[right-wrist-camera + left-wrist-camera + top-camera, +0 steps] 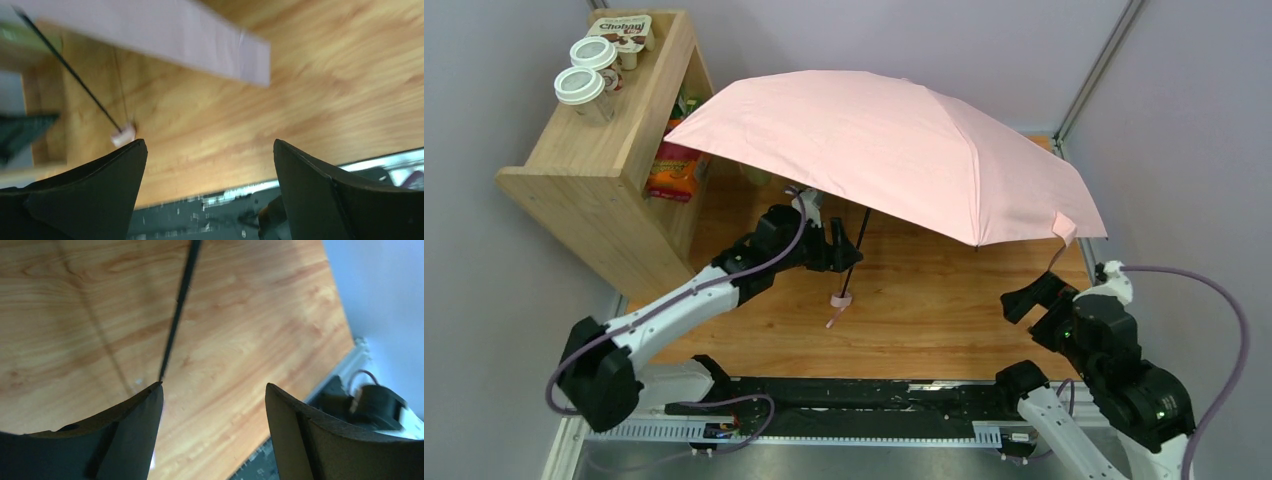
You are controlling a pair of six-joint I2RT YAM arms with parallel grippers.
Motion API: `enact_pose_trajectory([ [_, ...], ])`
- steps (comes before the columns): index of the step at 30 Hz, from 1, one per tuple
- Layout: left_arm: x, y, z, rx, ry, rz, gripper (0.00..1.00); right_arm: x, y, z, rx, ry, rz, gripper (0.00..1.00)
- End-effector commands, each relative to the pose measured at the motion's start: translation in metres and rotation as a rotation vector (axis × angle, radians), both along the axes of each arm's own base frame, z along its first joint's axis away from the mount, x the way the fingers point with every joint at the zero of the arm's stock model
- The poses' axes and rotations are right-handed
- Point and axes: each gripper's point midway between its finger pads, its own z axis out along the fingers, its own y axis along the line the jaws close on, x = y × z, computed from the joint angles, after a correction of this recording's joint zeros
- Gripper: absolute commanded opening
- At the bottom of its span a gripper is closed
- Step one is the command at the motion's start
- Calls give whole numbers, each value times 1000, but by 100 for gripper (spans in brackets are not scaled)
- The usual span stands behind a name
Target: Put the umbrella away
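The umbrella (894, 150) stands open, its handle (841, 298) on the table (944, 300); our left gripper (849, 248) gapes empty beside the shaft (861, 230), our right gripper (1024, 297) even wider, holding nothing. We fear a glancing pinch topples it.

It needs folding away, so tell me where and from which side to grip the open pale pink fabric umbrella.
Grip the thin black metal shaft above the small pink handle. Come in sideways from the left, beneath the canopy, where the open left gripper is: the broad canopy blocks access from above, while the slim shaft stands exposed.
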Motion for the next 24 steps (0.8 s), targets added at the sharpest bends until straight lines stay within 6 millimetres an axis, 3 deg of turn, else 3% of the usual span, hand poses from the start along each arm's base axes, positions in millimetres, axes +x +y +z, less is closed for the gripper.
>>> enact_pose_trajectory([
  [1, 59, -23, 18, -4, -175, 72, 82, -25, 57, -46, 207, 100, 261, 100],
  [2, 67, -27, 23, -20, -222, 73, 84, -26, 67, -57, 245, 112, 293, 100],
  [3, 73, -30, 10, -1, -213, 77, 85, -24, 73, -72, 269, 140, 304, 100],
  [4, 80, -34, 14, -8, -239, 82, 86, -23, 81, -79, 288, 147, 342, 100],
  [5, 88, -36, -2, 27, -221, 97, 86, -21, 93, -84, 308, 142, 405, 100],
  [6, 95, -38, 2, 43, -230, 101, 86, -17, 101, -87, 324, 132, 441, 100],
  [7, 99, -42, -13, 75, -206, 93, 86, -13, 106, -90, 335, 123, 460, 100],
  [10, 111, -60, -17, 61, -223, 51, 86, 8, 116, -87, 365, 44, 470, 100],
  [11, 113, -63, -29, 75, -202, 44, 86, 16, 117, -85, 373, 12, 457, 100],
  [16, 124, -79, -46, 88, -198, -1, 79, 46, 114, -86, 436, -6, 321, 100],
  [18, 126, -85, -44, 65, -214, -16, 73, 51, 122, -81, 439, -35, 371, 100],
  [20, 128, -89, -39, 52, -223, -21, 54, 57, 129, -72, 393, -128, 451, 100],
  [24, 130, -93, -29, 59, -222, -26, 14, 77, 106, -52, 281, -249, 354, 100],
])
